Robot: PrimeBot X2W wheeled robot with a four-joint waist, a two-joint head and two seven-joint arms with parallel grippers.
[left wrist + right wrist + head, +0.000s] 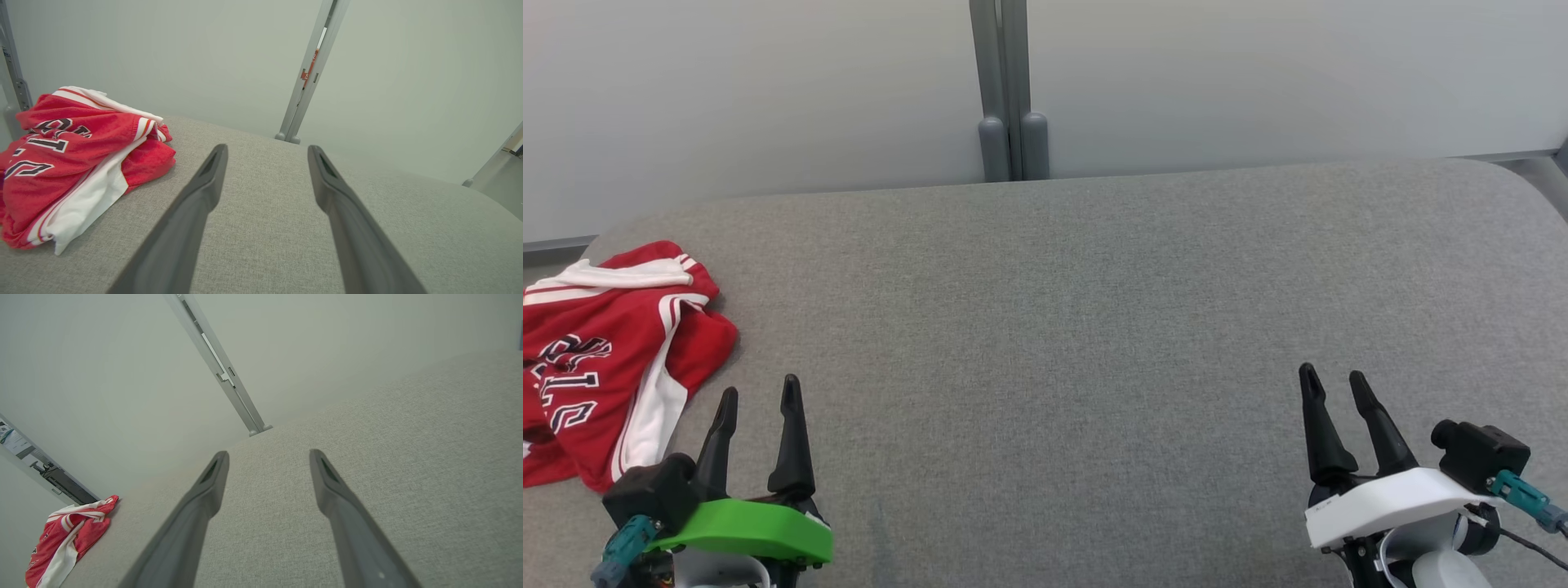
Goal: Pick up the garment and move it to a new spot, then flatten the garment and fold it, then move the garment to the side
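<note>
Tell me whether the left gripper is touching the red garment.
Apart. The left wrist view shows bare grey cushion between the open left gripper and the garment.

The garment (605, 351) by the left end effector (759, 386) is red, white-striped, with dark lettering; the counter (1054, 327) is grey.

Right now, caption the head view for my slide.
Red-and-white garment crumpled at the left edge of the grey surface; left hand and right hand open, empty.

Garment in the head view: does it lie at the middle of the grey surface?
No: the garment lies crumpled at the left edge of the grey surface.
</note>
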